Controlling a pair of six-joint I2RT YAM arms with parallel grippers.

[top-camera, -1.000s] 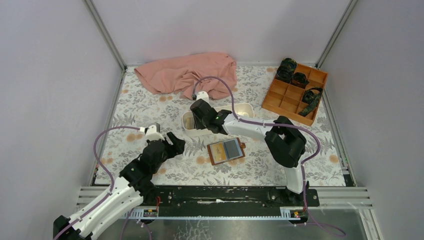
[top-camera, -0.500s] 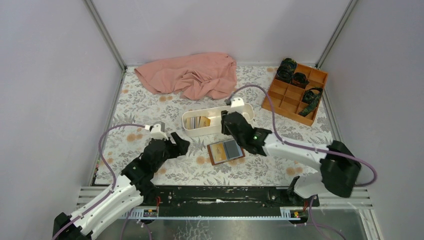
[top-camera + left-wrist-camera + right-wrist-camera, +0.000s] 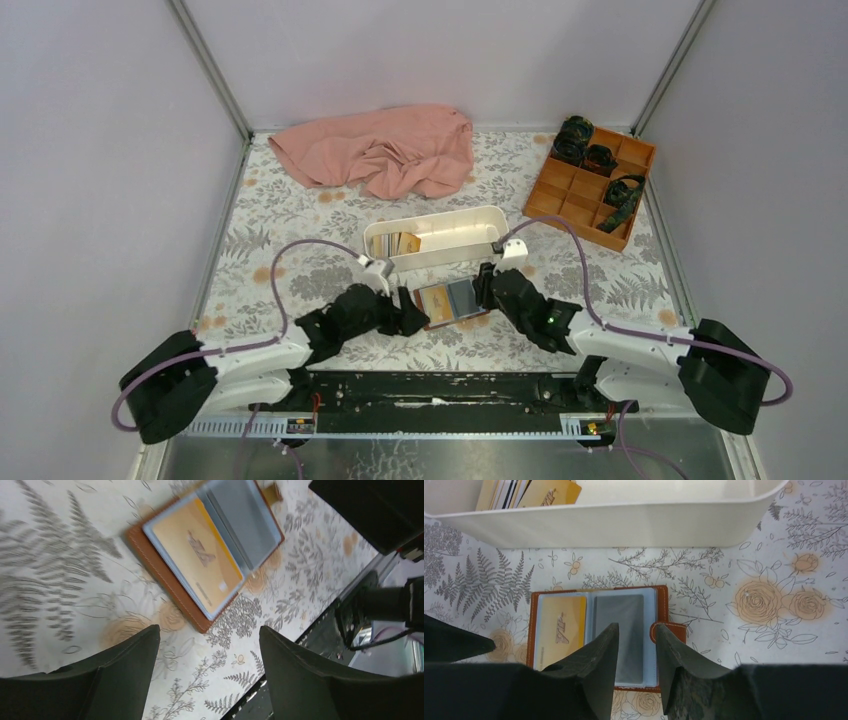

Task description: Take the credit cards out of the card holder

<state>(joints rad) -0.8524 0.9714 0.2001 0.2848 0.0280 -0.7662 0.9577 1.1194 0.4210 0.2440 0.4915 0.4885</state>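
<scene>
The brown card holder [image 3: 451, 302] lies open on the floral table. A yellow-orange credit card [image 3: 561, 629] sits in its left clear sleeve, and the right sleeve [image 3: 620, 611] shows grey. My right gripper [image 3: 636, 627] hovers over that right sleeve beside the snap tab [image 3: 674, 630], open by a narrow gap with nothing in it. My left gripper [image 3: 210, 635] is wide open, low over the table just off the holder's [image 3: 165, 575] left edge, touching nothing. Several more credit cards [image 3: 394, 243] stand in the white tray.
The long white tray [image 3: 455, 238] lies just behind the holder. A pink cloth [image 3: 375, 150] is bunched at the back. An orange compartmented box [image 3: 590, 180] with dark items stands at the back right. The table's black front rail [image 3: 440, 390] runs close under both grippers.
My right arm has swung from the tray's left end around to the holder's right side. My left arm has dropped and slid right, up to the holder's left edge.
</scene>
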